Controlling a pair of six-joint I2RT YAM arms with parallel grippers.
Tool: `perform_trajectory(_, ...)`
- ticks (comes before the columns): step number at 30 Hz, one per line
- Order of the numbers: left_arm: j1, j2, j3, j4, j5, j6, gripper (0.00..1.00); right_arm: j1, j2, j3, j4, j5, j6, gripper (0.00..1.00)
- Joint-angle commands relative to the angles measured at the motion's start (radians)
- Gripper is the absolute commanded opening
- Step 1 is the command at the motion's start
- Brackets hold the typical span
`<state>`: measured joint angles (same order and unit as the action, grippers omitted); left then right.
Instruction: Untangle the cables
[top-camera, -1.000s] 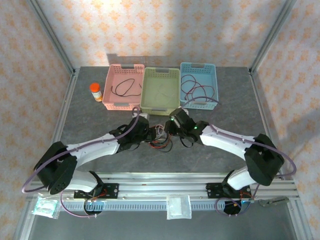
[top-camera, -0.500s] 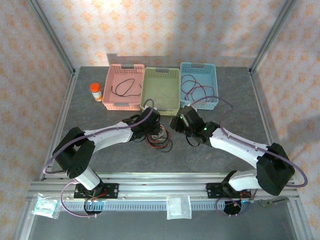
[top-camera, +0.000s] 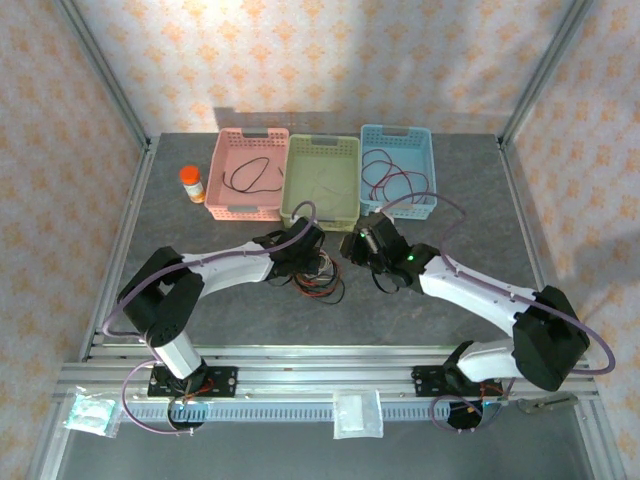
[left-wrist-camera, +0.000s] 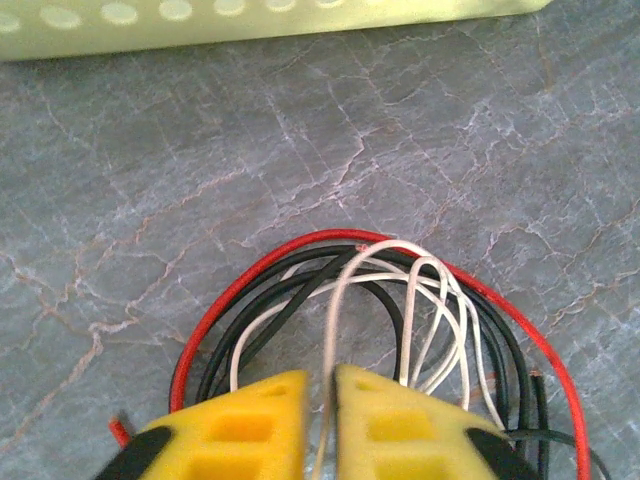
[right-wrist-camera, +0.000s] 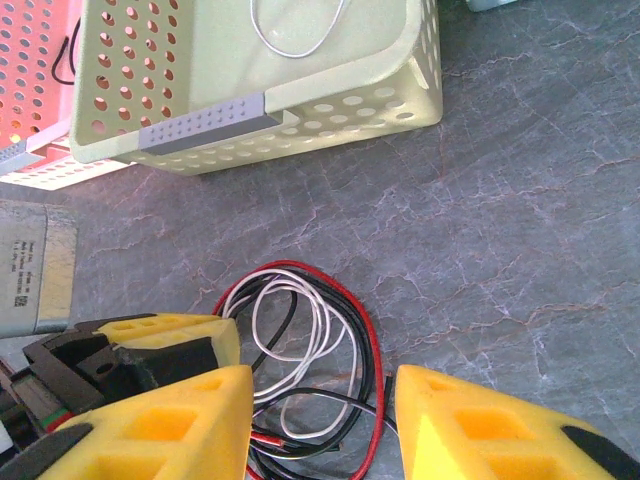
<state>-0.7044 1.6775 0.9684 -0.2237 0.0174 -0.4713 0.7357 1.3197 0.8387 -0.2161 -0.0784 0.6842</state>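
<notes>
White cable (left-wrist-camera: 335, 320) now pinched in my left claw (left-wrist-camera: 322, 385), which has just narrowed onto it amid the tangle (top-camera: 318, 285) beside the green basket (right-wrist-camera: 330, 110); my right claw (right-wrist-camera: 322, 400) part-open, empty; separation judged ready to begin.

Cream wallpaper (top-camera: 330, 60) with an orange floral print backs a grey marbled table (top-camera: 480, 200), framed by slanting aluminium posts (top-camera: 108, 75).

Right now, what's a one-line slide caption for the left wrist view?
Left gripper pinches a white cable in the red, black and white tangle near the green basket.
</notes>
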Motion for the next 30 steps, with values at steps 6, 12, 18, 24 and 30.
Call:
perform_trajectory(6,0.004,-0.090,0.045,-0.055,-0.120,0.010,0.00,-0.006,-0.067,-0.022,0.003,0.118,0.023,0.41)
perform_trajectory(12,0.003,-0.250,0.048,-0.046,-0.085,0.045,0.00,-0.006,-0.133,-0.017,0.020,0.218,-0.020,0.54)
perform_trajectory(18,0.005,-0.384,0.089,-0.051,0.051,0.111,0.00,-0.015,-0.192,-0.031,0.106,0.181,-0.231,0.60)
perform_trajectory(24,0.005,-0.431,0.172,-0.103,0.161,0.163,0.00,-0.091,-0.242,-0.088,0.277,-0.270,-0.433,0.74)
perform_trajectory(30,0.005,-0.441,0.240,-0.126,0.249,0.183,0.00,-0.108,-0.209,-0.104,0.420,-0.465,-0.393,0.77)
